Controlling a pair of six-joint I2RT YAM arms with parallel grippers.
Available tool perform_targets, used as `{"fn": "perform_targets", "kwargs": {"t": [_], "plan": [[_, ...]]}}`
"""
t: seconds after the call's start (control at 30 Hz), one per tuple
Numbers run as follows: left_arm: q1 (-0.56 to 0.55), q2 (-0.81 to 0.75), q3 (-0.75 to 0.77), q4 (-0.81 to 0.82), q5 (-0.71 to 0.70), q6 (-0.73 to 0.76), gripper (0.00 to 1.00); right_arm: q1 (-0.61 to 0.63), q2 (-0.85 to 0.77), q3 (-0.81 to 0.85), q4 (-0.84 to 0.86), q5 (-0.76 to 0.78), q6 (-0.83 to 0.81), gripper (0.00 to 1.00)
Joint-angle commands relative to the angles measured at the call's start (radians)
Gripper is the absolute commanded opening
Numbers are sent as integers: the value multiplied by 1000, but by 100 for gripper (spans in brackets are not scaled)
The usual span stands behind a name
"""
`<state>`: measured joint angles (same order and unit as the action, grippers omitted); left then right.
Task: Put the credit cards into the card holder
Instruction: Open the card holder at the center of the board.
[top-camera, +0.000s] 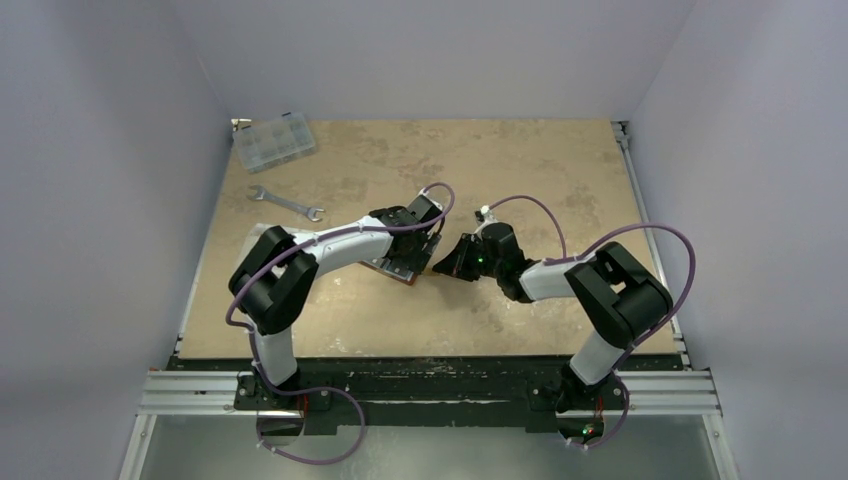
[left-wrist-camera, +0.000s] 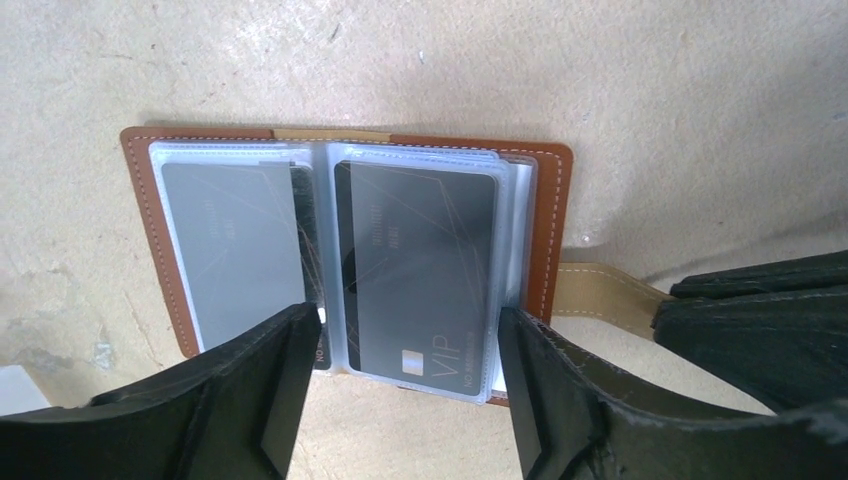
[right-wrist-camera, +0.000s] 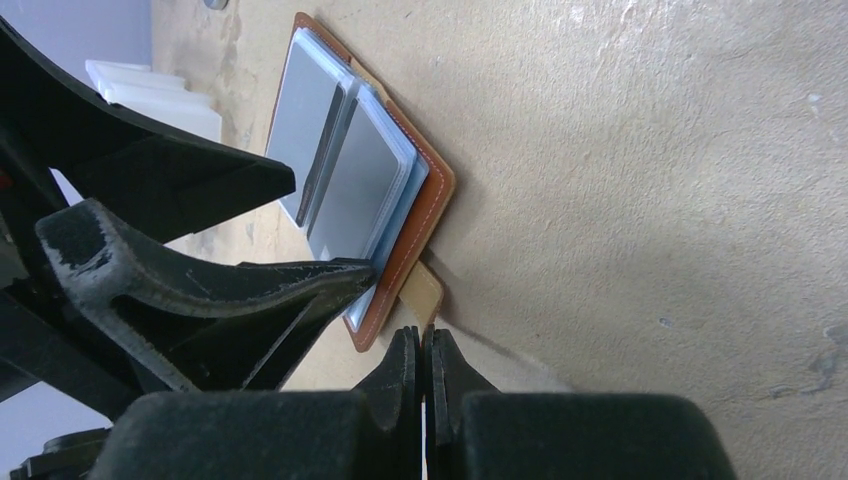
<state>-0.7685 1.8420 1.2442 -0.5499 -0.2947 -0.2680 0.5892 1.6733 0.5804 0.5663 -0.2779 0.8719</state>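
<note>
Card holder (left-wrist-camera: 552, 230) strap (right-wrist-camera: 422, 290), pinched by right hand (right-wrist-camera: 419, 338)

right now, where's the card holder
Mid-table in the top view, the card holder lies open under the open left gripper, with the right gripper closed on its strap at its right edge.

The left arm (top-camera: 330, 248) and the right arm (top-camera: 560, 275) look the same: white rounded shells between bulky black joints. A thin purple cable (top-camera: 655, 232) runs along each arm in loose loops, down to a black base (top-camera: 270, 385). A small green light (top-camera: 481, 262) shines on the right wrist. The fingers (left-wrist-camera: 270, 390) are matte black and wedge-shaped, and their edges are scratched and worn to a whitish colour.
</note>
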Motion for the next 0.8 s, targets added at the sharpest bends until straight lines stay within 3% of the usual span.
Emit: {"fn": "perform_targets", "kwargs": {"t": [0.0,0.6,0.77], "plan": [[-5,-5,31,-27,-67,18,67,4,-45,-12,43,22,-3,0],[-3,-106,27,-60,-210,25,60,17,-71,-67,61,24,1,0],[46,-128,18,-73,-238,39,60,17,-76,-70,60,21,-2,0]]}}
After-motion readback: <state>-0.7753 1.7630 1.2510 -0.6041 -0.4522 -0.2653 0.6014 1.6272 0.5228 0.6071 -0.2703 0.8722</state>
